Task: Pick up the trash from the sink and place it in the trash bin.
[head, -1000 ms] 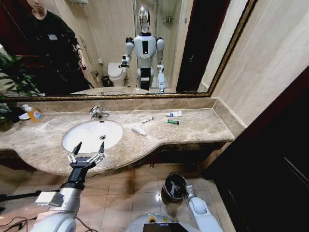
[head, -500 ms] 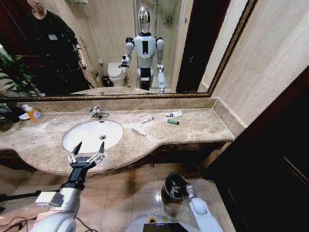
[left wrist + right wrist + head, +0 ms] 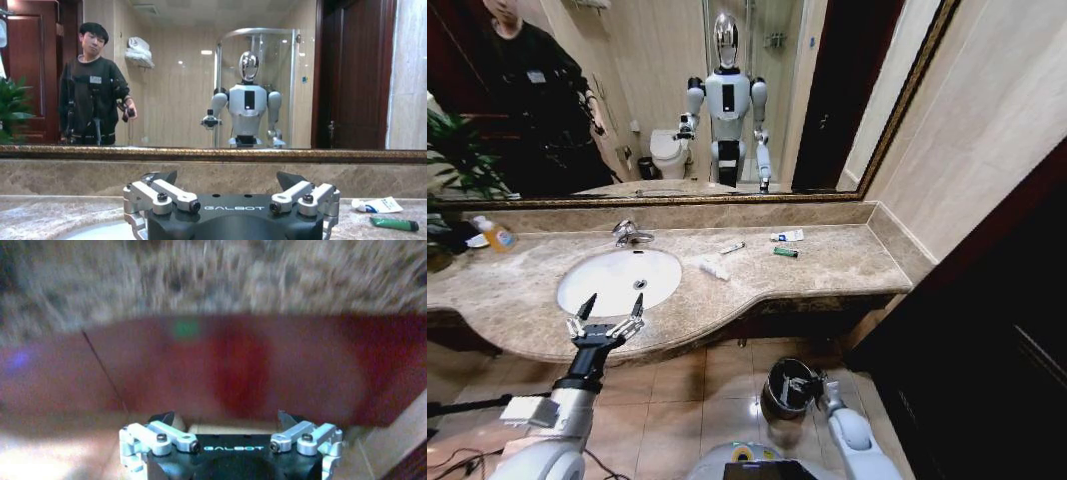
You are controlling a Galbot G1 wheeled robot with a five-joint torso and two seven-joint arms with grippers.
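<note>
The white oval sink [image 3: 617, 281] is set in the beige marble counter, and its basin looks bare. The trash lies on the counter beside it: a white tube [image 3: 715, 269], a thin stick [image 3: 732, 247], a white wrapper [image 3: 787, 236] [image 3: 379, 204] and a green piece [image 3: 785, 252] [image 3: 393, 224]. My left gripper [image 3: 613, 303] [image 3: 227, 177] hovers open at the counter's front edge, just before the sink, holding nothing. Down on the floor stands the dark trash bin [image 3: 779, 392]. My right gripper [image 3: 803, 384] [image 3: 225, 417] is at the bin's rim, open and empty.
A chrome tap [image 3: 630, 234] stands behind the basin. An orange-liquid bottle [image 3: 497, 236] and a plant [image 3: 452, 165] are at the far left. A large mirror backs the counter. A dark wooden panel [image 3: 987, 340] closes the right side. The floor is tiled.
My right arm has risen a little by the bin, and its gripper now shows over the rim. The left gripper has not moved.
</note>
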